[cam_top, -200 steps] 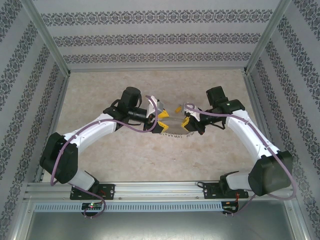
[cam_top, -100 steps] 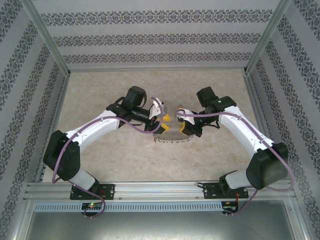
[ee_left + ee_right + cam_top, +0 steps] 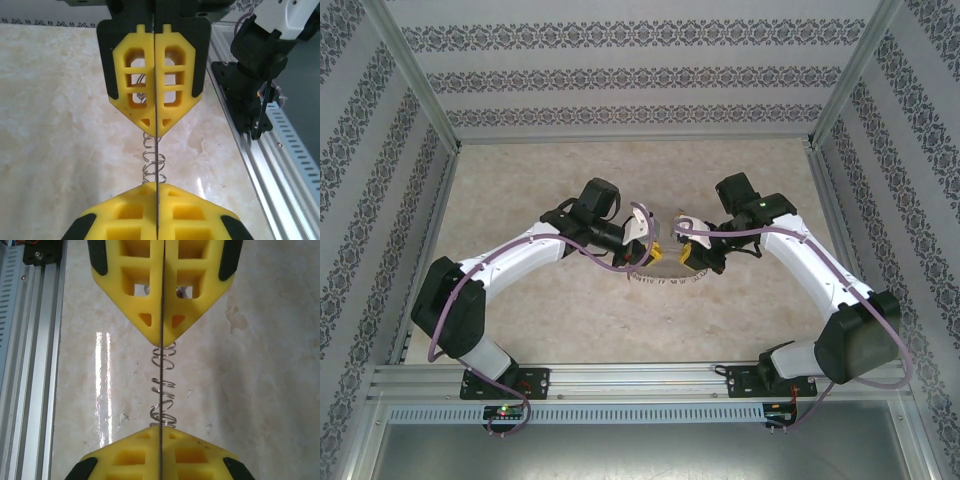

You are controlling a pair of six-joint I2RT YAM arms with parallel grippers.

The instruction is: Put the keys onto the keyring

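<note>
Left gripper (image 3: 156, 90): its yellow fingers (image 3: 132, 75) are pressing flat together, clamping on the thin wire of the keyring (image 3: 153, 160); coiled links are showing along the seam.
Right gripper (image 3: 162, 300): its fingers are likewise meeting with no gap, pinching the keyring (image 3: 164, 390) wire, with small spring-like links hanging in the notch.
Keyring position: from above, it is hanging between the two grippers, its fringed lower arc (image 3: 668, 281) drooping toward the counter (image 3: 570, 310) at mid-table.
Arms: the left gripper (image 3: 648, 252) and the right gripper (image 3: 692, 256) are sitting near each other, facing inward.
Step in hand: by my reading, the arms are steadying the loop between two grips before any of the keys is being threaded.
Doing it well: the grips are looking centred on the wire; pulling gently apart should be keeping the floppy loop taut without bending it.
Risk: the wire is thin, so it may be slipping along the seam if either arm is twisting.
Keys: I cannot tell where they are lying.
</note>
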